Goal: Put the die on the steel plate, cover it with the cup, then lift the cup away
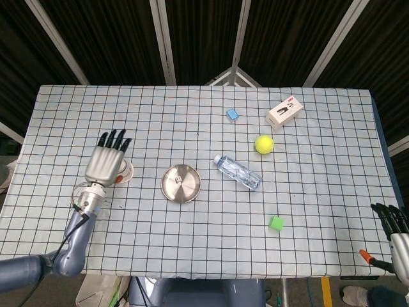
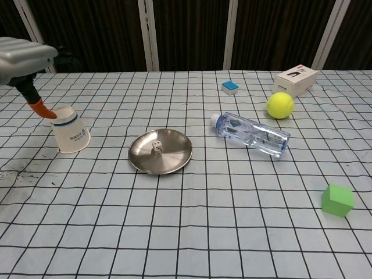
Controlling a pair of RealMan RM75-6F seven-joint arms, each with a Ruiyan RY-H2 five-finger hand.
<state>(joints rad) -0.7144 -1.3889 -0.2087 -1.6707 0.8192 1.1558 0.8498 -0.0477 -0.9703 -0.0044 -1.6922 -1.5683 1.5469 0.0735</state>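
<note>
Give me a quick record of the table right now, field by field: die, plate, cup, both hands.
die: white, lying in the steel plate
steel plate: near the table's middle, uncovered
cup: upside down on the cloth, left of the plate
left hand: above the cup, fingers apart, holding nothing
right hand: at the table's right edge; open or shut unclear
step left: cover the die

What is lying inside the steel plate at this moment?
Inside the steel plate sits one small white die, near the middle, uncovered. Its dots are too small to read. The cup stands apart on the table, so nothing hides the die.
</note>
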